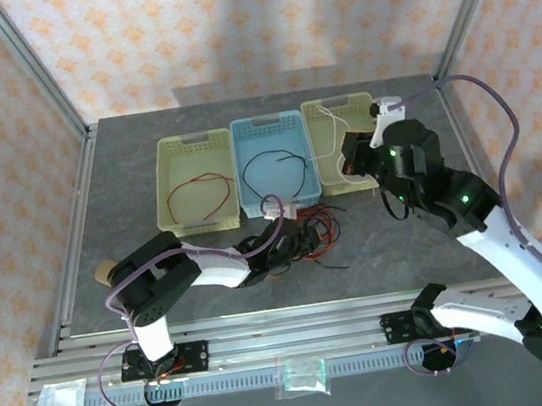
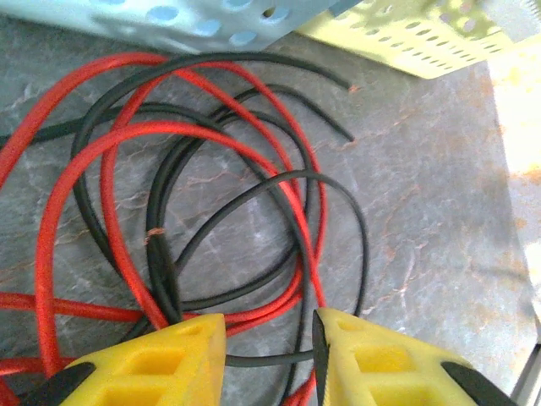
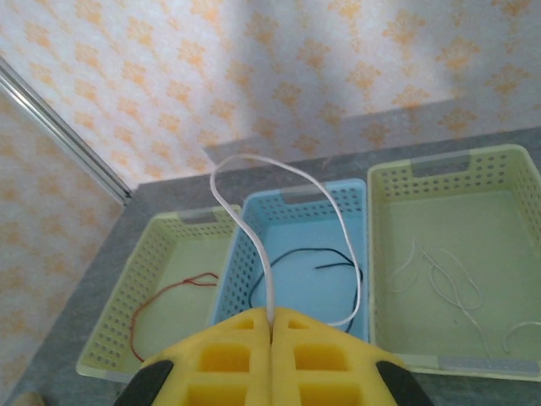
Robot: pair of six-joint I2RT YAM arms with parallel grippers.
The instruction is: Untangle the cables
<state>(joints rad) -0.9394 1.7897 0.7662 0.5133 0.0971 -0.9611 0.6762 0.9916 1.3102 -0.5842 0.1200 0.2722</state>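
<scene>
Right gripper [image 3: 270, 320] pinches the white cable [image 3: 270, 292] up high to pull it free, left gripper [image 2: 270, 338] sits half-spread over the red-and-black tangle [image 2: 104, 190] just ahead.

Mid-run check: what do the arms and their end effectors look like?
The left arm and right arm have black joint housings and white link shells, each trailed by a thick purple cable. Green lights glow on the right one. The left end effector and right end effector have blocky yellow fingers with recessed pockets.
</scene>
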